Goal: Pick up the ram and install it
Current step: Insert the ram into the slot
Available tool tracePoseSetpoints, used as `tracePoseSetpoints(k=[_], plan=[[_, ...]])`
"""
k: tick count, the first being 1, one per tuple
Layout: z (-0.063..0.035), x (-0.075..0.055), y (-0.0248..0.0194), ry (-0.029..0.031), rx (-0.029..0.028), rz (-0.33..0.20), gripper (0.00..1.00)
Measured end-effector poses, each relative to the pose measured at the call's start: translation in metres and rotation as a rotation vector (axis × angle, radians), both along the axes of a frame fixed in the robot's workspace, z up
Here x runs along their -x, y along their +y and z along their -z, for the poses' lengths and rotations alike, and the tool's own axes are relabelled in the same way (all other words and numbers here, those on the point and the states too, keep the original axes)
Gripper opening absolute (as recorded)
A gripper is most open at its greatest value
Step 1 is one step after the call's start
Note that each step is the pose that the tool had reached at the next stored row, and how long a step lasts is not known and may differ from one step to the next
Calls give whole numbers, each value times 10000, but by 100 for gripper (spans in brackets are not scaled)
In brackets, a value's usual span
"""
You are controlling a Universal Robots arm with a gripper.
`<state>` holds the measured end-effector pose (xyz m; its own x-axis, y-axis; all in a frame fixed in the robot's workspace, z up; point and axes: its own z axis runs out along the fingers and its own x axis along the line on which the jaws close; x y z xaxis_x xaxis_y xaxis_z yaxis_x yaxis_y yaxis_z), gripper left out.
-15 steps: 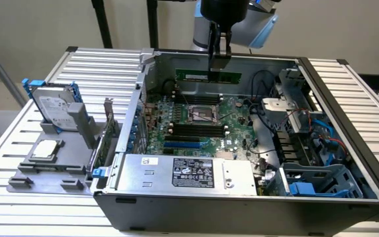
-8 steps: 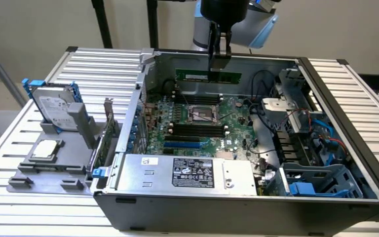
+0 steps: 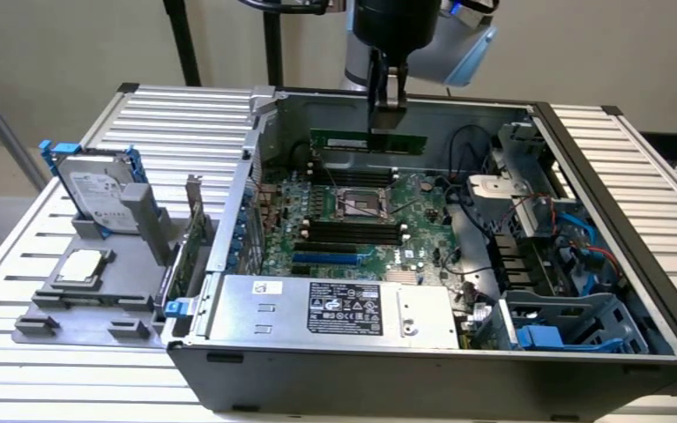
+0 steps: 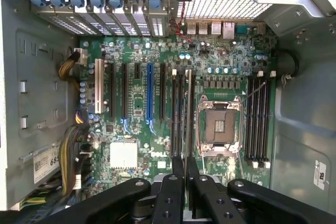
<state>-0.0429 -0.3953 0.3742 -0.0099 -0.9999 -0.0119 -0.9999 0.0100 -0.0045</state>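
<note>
Ram (image 3: 345, 141): green stick, lying level, pinched on its upper edge between the closed fingers of the gripper (image 3: 387, 122); held over the motherboard (image 3: 423, 210) inside the open computer case (image 3: 315, 381).

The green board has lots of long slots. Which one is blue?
The blue slot has black slots on both sides. The rest are black, except one white slot.
</note>
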Motion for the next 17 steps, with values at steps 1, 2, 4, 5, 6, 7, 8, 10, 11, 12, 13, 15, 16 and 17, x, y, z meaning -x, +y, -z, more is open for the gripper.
tracePoseSetpoints(k=[1,2,4,5,6,7,8,10,11,12,13,15,16,17], plan=[[17,6,0,0,1,0,14],[35,10,0,1,1,0,14],[72,10,-15,0,0,-2,14],[90,10,-21,0,0,-2,14],[108,10,-28,1,1,-4,14],[126,10,-35,0,0,-6,14],[145,10,-43,1,1,-8,14],[182,10,-60,0,0,-9,14],[200,10,-68,1,1,-9,14],[218,10,-76,1,0,-9,14],[236,10,-85,1,1,-8,14],[271,9,-99,0,0,-9,14],[290,5,-104,0,1,-8,14],[308,1,-109,0,0,-9,14]])
